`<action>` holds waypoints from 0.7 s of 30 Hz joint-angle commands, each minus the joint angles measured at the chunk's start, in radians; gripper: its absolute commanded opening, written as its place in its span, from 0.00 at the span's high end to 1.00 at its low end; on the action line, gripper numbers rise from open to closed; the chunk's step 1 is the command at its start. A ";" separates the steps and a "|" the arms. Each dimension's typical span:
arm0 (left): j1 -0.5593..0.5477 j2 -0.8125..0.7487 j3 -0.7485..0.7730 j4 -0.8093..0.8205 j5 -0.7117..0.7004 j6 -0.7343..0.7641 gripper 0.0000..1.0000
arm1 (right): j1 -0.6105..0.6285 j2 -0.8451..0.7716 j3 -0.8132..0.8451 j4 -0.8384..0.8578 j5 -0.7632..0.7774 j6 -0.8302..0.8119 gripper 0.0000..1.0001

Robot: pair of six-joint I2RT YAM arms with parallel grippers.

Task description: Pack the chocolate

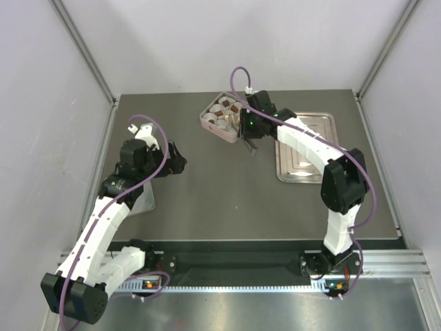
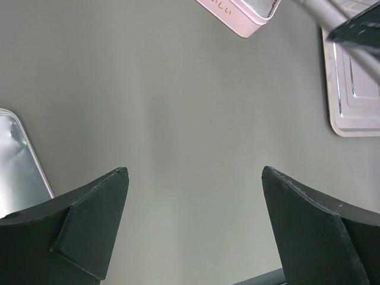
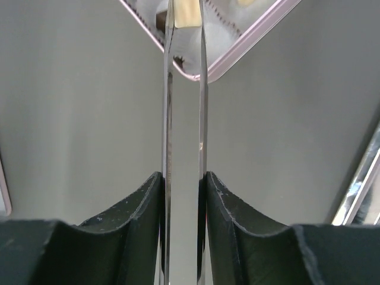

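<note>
surface: dark grey table [image 1: 227, 186] | on it: pink box [image 2: 237, 21] far centre; steel tray [image 1: 303, 165] right; silver pan [image 2: 15, 160] left

We are looking into a lab-style robot test cell: plain pale panels [image 1: 41, 89] are closing in a dark table [image 1: 220, 200], aluminium rails [image 1: 393, 262] are running along its near edge, and a cabled left arm [image 1: 103, 224] and right arm [image 1: 339, 231] are sitting bolted there.

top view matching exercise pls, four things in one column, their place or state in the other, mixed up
1 left gripper
2 right gripper
3 pink box
4 ridged metal tray

a shut on tweezers
b beneath the right arm
c open, holding nothing
d holds white cups and chocolate

Pairs: 1-c, 2-a, 3-d, 4-b
</note>
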 commanded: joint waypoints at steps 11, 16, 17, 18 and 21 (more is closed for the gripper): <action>0.005 -0.012 0.003 0.049 0.007 0.000 0.01 | 0.052 0.035 0.024 0.011 0.052 -0.012 0.66; 0.005 -0.015 0.003 0.046 0.005 0.000 0.01 | 0.052 0.044 0.025 0.007 0.061 -0.018 0.64; 0.005 -0.014 0.003 0.046 0.005 0.000 0.01 | 0.054 0.047 0.027 0.007 0.064 -0.021 0.64; 0.004 -0.014 0.003 0.048 0.002 0.000 0.01 | 0.054 0.052 0.027 0.004 0.064 -0.022 0.63; 0.005 -0.014 0.003 0.046 0.004 0.000 0.01 | 0.052 0.056 0.027 0.004 0.075 -0.027 0.62</action>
